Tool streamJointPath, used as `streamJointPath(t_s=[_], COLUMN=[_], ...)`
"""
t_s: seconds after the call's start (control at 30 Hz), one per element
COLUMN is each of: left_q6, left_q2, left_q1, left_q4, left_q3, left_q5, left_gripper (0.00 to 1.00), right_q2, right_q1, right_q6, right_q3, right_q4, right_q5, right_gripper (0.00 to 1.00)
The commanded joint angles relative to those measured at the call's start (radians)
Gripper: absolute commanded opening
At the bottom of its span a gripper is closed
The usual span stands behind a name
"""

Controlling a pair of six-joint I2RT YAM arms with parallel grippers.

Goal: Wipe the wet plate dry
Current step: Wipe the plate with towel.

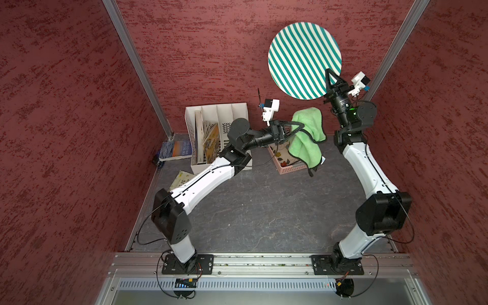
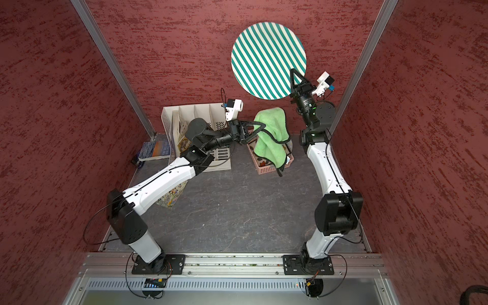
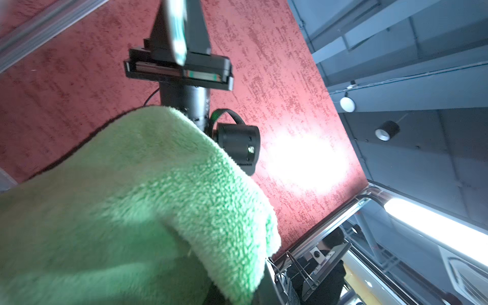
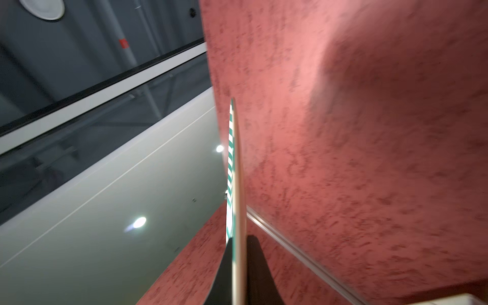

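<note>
Plate [image 1: 303, 52]: raised, rim clamped by the right end effector [image 1: 328, 75].
Cloth [image 1: 307, 132]: clamped by the left end effector [image 1: 299, 126], held apart from it.
Wiping: apparently not yet begun.

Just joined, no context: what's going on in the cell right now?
Two-arm plate-drying job, at the setup stage. The right hand is shut on the rim of the striped plate and holds it up in the air, striped face toward the top camera. The left hand is shut on the green cloth, which hangs down over the pink basket. Cloth and plate are apart in both top views, so there is no wiping contact at this moment.
</note>
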Motion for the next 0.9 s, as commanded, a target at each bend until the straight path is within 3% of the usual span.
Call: streamJointPath(t_s=[0.0, 0.07, 0.13, 0.37, 0.5, 0.67, 0.77, 0.87], left_q6=[0.385, 0.533, 0.604, 0.816, 0.848, 0.804, 0.750, 0.731], left_q2=[-0.138, -0.132, -0.097, 0.260, 0.431, 0.447, 0.405, 0.341], left_q1=[-0.030, -0.064, -0.088, -0.162, -0.162, -0.146, -0.114, -0.058], left_q4=[-0.404, -0.612, -0.730, -1.110, -1.281, -1.328, -1.366, -1.363], left_q3=[0.062, 0.135, 0.217, 0.744, 0.986, 0.956, 0.855, 0.753], left_q5=[-0.183, -0.335, -0.465, -0.844, -0.857, -0.872, -0.931, -0.979], left_gripper=[0.00, 0.00, 0.00, 0.00, 0.00, 0.00, 0.00, 0.00], right_q2=[-0.101, -0.137, -0.173, -0.273, -0.304, -0.339, -0.368, -0.395], right_q1=[0.002, 0.016, 0.036, 0.123, 0.136, 0.134, 0.113, 0.107], right_q6=[-0.174, -0.249, -0.310, -0.448, -0.460, -0.440, -0.395, -0.387], right_q3=[-0.031, -0.063, -0.104, -0.196, -0.194, -0.180, -0.192, -0.236], right_q4=[-0.149, -0.214, -0.259, -0.337, -0.339, -0.354, -0.375, -0.345], right_q5=[-0.006, -0.042, -0.054, -0.096, -0.098, -0.051, -0.026, -0.087], right_gripper=[0.00, 0.00, 0.00, 0.00, 0.00, 0.00, 0.00, 0.00])
